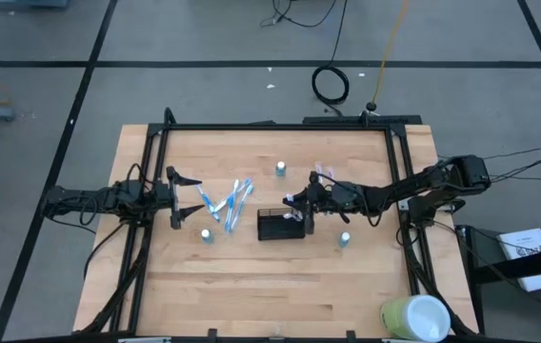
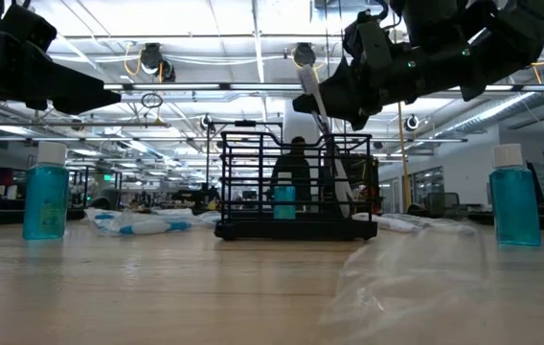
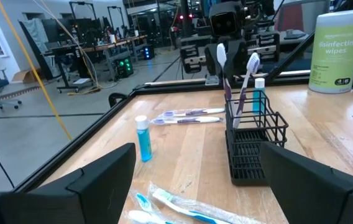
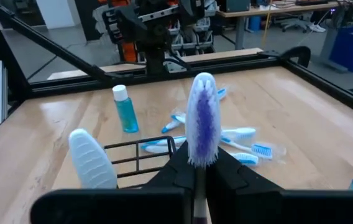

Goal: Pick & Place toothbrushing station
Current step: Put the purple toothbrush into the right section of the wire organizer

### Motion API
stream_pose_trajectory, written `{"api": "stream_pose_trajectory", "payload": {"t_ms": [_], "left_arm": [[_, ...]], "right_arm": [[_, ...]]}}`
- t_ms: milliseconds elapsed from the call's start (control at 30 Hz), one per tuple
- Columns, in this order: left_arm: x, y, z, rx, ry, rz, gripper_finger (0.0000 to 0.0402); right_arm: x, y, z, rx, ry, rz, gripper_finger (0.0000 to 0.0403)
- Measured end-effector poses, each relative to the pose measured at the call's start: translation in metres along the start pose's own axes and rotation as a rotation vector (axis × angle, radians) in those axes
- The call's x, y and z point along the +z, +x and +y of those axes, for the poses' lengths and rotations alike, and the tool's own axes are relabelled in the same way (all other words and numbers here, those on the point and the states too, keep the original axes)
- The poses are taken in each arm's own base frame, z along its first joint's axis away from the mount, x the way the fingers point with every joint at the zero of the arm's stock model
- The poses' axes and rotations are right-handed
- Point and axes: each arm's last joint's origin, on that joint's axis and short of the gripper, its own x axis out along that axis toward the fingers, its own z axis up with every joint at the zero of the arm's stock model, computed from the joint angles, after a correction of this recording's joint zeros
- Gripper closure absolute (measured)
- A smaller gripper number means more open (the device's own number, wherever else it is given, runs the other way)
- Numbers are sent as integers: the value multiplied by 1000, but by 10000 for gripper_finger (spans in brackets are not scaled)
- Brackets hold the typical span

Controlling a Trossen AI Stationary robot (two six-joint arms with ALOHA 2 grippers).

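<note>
A small black wire-mesh rectangular holder [image 1: 280, 226] is set near the middle of a pale wooden table [image 1: 280, 295]. Just above its right end, the right gripper [image 1: 306, 215] is clamped shut on a white toothbrush with purple bristles [image 4: 202, 127], held upright with its handle reaching down into the holder. A second white toothbrush [image 3: 221, 57] is already stood in the holder beside it.

To the holder's left, a loose pile of blue-and-white toothbrushes in clear wrappers [image 1: 230, 200] is spread on the wood. Past the pile, the left gripper [image 1: 188, 198] is held with its fingers wide apart and nothing between them.

Three small bottles of blue liquid with white caps are placed around the holder: one at its near left [image 1: 207, 234], one at its near right [image 1: 345, 239], one beyond it [image 1: 280, 169]. Two purple-and-white wrapped toothbrushes [image 1: 324, 174] are seen farther back. A black metal frame [image 1: 280, 125] is fitted round the table.
</note>
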Motion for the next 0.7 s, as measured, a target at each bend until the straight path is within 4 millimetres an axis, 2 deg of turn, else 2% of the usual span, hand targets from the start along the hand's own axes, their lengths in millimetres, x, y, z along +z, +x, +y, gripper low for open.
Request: {"api": "stream_pose_trajectory", "payload": {"t_ms": [700], "left_arm": [[0,0,0,0,0,0,50]], "right_arm": [[-4,0,0,-5,8,40,387]]}}
